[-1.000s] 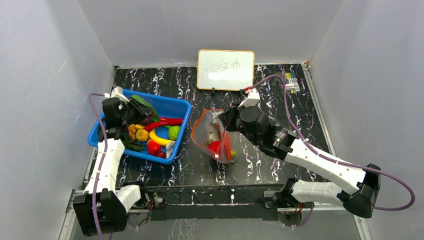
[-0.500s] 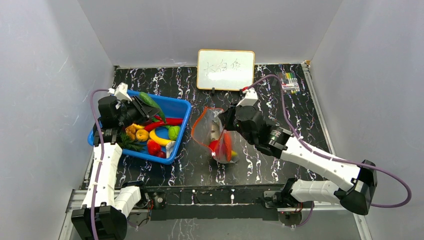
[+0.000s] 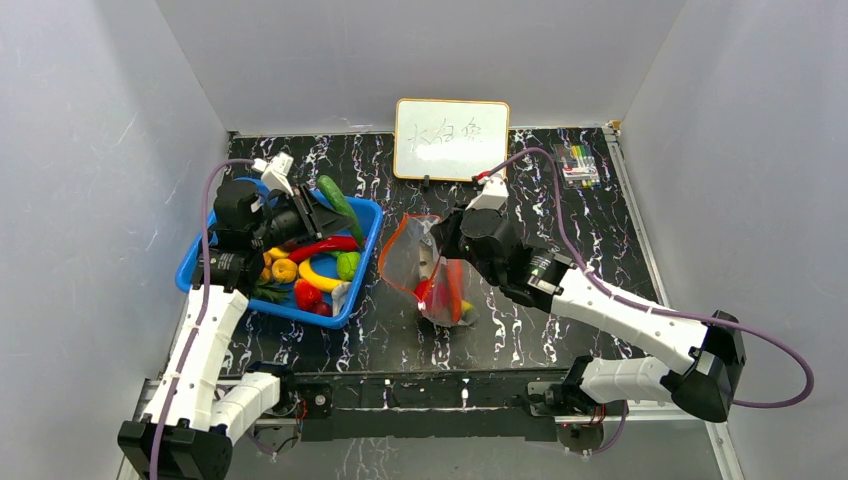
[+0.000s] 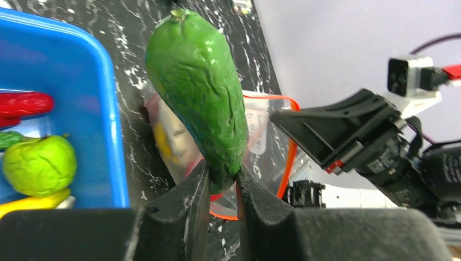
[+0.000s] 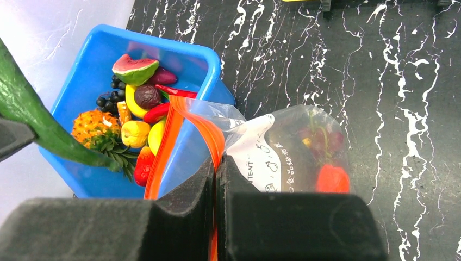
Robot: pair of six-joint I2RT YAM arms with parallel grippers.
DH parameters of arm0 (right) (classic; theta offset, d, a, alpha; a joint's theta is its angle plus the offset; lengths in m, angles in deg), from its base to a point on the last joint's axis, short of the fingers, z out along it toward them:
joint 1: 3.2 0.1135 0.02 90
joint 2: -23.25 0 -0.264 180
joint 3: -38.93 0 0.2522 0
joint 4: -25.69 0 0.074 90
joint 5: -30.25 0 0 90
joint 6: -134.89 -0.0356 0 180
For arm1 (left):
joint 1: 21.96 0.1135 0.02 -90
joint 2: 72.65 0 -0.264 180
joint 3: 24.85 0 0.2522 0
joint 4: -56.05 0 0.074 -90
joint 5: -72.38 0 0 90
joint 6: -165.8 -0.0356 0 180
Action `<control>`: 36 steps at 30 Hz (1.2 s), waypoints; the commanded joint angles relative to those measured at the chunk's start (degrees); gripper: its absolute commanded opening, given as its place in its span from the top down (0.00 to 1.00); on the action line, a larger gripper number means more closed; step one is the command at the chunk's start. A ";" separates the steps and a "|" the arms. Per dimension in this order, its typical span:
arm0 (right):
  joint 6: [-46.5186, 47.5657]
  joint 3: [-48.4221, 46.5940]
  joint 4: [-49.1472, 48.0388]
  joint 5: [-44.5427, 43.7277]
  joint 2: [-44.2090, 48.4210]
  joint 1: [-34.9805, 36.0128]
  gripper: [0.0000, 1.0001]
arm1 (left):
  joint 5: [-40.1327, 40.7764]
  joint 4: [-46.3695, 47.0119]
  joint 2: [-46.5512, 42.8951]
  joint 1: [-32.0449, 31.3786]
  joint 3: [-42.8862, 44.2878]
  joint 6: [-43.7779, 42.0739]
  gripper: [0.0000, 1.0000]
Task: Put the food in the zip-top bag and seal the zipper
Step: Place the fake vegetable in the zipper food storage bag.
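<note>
My left gripper [image 3: 322, 203] is shut on a green cucumber [image 3: 338, 196] and holds it above the blue basket's right end; in the left wrist view the cucumber [image 4: 198, 103] sticks up from the gripper [image 4: 222, 174]. The clear zip-top bag [image 3: 428, 268] stands on the table with its mouth open and some food inside. My right gripper [image 5: 216, 163] is shut on the bag's red-orange zipper strip [image 5: 202, 124] and holds the mouth up. More toy food [image 3: 310, 268] lies in the basket: banana, green fruit, red chilli, berries, pineapple, grapes.
The blue basket [image 3: 358, 212] sits at the left, its right wall close to the bag. A whiteboard [image 3: 451, 139] stands at the back centre. A pack of markers [image 3: 580, 164] lies at the back right. Grey walls enclose the table.
My left gripper has lifted the cucumber out of the basket and carried it right, toward the bag. My right gripper has shifted slightly left with the bag's mouth.
</note>
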 commanded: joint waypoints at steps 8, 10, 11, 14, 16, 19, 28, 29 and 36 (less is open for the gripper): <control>-2.62 -3.51 -4.41 -0.29 -0.98 0.04 1.00 | -9.87 4.18 -0.56 -6.52 2.65 6.44 0.92; -2.70 -3.70 -4.55 -0.17 -1.05 0.05 1.00 | -10.18 5.54 -0.66 -7.20 2.12 7.14 0.92; -2.72 -3.79 -4.75 -0.03 -1.04 0.01 1.00 | -10.47 6.52 -0.59 -7.57 1.74 7.53 0.92; -3.04 -3.82 -5.59 0.84 -1.08 0.05 1.00 | -10.94 11.39 -0.70 -8.75 -0.30 9.87 0.92; -3.28 -3.84 -5.90 1.16 -0.94 0.02 1.00 | -9.23 15.32 -1.16 -9.83 -2.66 10.98 0.92; -3.89 -3.71 -6.58 1.26 -0.95 -0.01 1.00 | -7.97 21.47 -1.12 -11.49 -6.64 13.29 0.93; -4.63 -4.24 -6.85 0.50 -0.65 0.05 1.00 | -8.46 24.16 1.95 -17.59 -9.46 13.68 0.92; -4.64 -4.25 -6.92 0.43 -0.57 0.03 1.00 | -8.63 23.83 1.92 -18.00 -9.66 13.37 0.92; -4.83 -4.28 -7.63 0.61 -0.42 0.05 1.00 | -7.56 17.11 2.21 -19.96 -9.26 8.10 0.92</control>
